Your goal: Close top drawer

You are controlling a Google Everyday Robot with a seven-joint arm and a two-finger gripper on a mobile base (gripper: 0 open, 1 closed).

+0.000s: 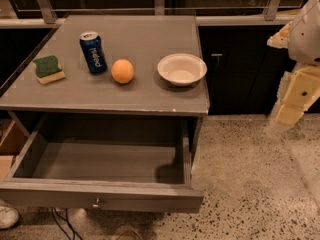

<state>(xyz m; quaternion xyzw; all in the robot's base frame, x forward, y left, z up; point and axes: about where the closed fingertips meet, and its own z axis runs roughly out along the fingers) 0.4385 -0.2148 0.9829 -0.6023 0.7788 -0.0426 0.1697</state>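
Observation:
The top drawer (pixel 100 196) is a wide grey wooden drawer pulled far out from under the tabletop. Its deep plain grey interior (pixel 105 161) holds nothing. A small round metal knob (pixel 96 202) sits mid-front. My gripper (pixel 292 101) hangs at the far right, above the floor and well away from the drawer, to the right of the table.
On the grey tabletop (pixel 150 39) stand a blue can (pixel 93 52), an orange (pixel 122 71), a white bowl (pixel 182 69) and a green-and-yellow sponge (pixel 49 69). A dark cabinet (pixel 235 79) stands behind. Speckled floor (pixel 250 184) lies to the right. A shoe (pixel 7 216) and a cardboard box (pixel 10 144) are at the left.

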